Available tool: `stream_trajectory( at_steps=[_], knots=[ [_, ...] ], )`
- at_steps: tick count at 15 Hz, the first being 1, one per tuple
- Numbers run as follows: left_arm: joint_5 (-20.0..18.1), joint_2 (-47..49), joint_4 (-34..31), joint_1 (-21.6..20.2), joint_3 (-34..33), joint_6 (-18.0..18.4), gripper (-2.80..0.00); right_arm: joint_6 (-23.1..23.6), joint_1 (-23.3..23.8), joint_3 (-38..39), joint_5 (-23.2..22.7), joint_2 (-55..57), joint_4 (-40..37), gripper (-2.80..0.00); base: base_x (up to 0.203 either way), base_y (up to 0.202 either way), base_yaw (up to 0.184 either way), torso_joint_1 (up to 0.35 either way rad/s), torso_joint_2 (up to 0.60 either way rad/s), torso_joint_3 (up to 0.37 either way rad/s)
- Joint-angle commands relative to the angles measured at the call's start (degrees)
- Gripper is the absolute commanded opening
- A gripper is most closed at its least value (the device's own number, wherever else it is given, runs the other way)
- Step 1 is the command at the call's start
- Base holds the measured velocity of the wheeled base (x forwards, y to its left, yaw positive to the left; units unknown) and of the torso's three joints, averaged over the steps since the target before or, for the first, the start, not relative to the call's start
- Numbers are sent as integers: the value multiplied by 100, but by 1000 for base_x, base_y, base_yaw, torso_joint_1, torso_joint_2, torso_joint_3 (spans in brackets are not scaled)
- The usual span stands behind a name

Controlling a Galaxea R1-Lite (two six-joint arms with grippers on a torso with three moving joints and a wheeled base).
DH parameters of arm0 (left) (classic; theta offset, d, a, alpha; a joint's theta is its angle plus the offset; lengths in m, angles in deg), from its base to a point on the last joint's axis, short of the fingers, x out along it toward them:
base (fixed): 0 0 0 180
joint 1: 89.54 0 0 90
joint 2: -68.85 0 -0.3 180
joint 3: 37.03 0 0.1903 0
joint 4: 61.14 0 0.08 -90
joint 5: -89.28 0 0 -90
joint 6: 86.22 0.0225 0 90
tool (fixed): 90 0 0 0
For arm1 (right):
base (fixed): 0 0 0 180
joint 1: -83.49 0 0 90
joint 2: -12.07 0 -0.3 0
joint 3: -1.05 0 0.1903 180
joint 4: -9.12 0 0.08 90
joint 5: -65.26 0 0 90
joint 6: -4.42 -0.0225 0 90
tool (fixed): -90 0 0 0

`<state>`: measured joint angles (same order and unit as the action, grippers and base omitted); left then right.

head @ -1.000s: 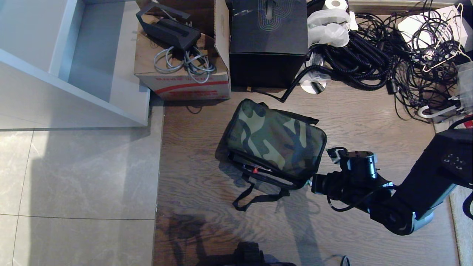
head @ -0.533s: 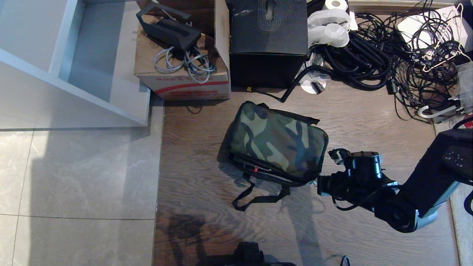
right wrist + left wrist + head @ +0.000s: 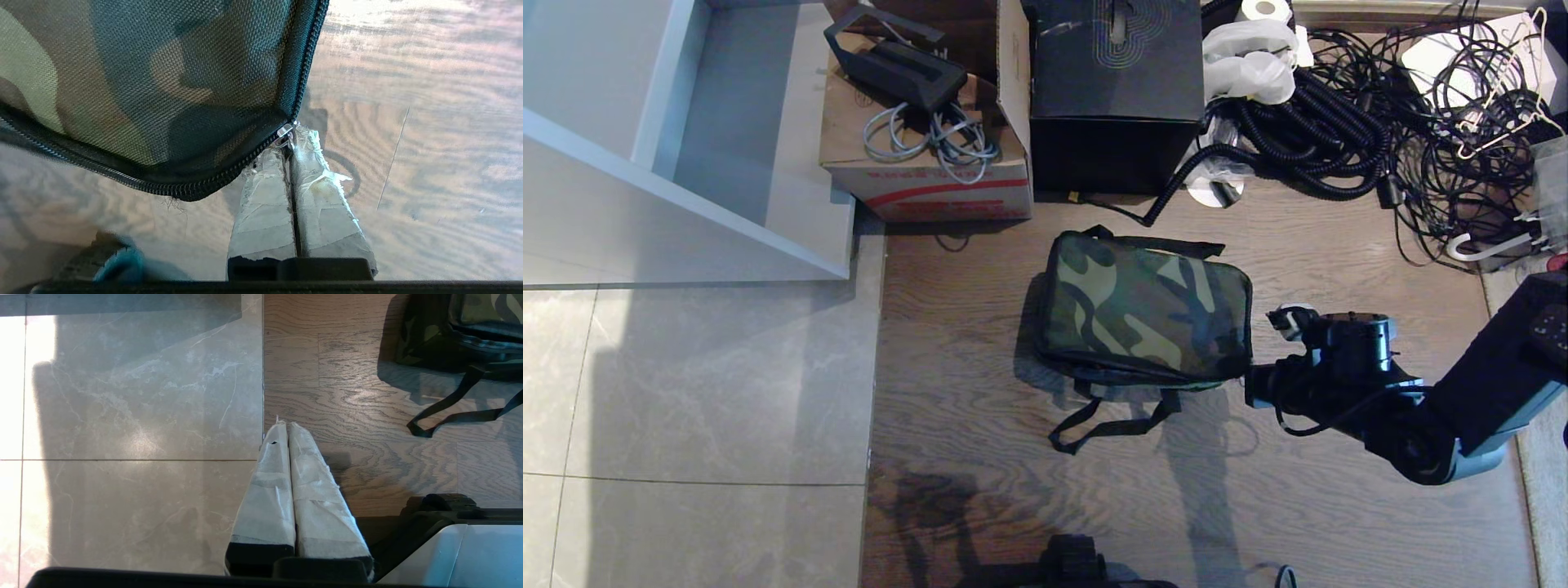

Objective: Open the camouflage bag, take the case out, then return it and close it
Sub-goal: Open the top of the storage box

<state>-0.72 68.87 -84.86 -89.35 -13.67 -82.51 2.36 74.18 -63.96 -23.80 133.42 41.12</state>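
Note:
The camouflage bag (image 3: 1147, 306) lies flat on the wooden floor with its black strap (image 3: 1107, 425) trailing towards me. At its near right corner my right gripper (image 3: 1248, 382) is shut on the bag's silver zipper pull (image 3: 284, 132). In the right wrist view the taped fingers (image 3: 265, 204) meet at the corner of the zipper track, and the right gripper (image 3: 291, 136) pinches the pull. The case is hidden. My left gripper (image 3: 284, 425) hangs parked over the floor seam, shut and empty. The bag (image 3: 482, 318) shows at the edge of its view.
Behind the bag stand a cardboard box (image 3: 927, 163) with cables and a black cube box (image 3: 1115, 90). A tangle of black cables (image 3: 1380, 106) fills the far right. A white cabinet (image 3: 670, 139) stands at the left over grey tiles (image 3: 686, 392).
My right gripper has moved right and away with the bag's near right corner. The bag has swung round with it, and the gap on its near side has closed.

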Motion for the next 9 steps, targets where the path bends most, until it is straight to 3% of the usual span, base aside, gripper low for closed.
stream_trajectory(
  at_steps=[1,5,9],
  knots=[
    [0,-2,0,-1,0,-2,-280,4,9,7,3,11,35,0,0,0,0,0,0,0],
    [0,-2,0,0,0,-2,-280,376,38,227,-13,54,32,0,0,0,0,0,0,0],
    [0,-2,0,-1,0,-2,-280,894,340,497,-654,-29,-98,0,0,0,0,0,0,0]
  ],
)
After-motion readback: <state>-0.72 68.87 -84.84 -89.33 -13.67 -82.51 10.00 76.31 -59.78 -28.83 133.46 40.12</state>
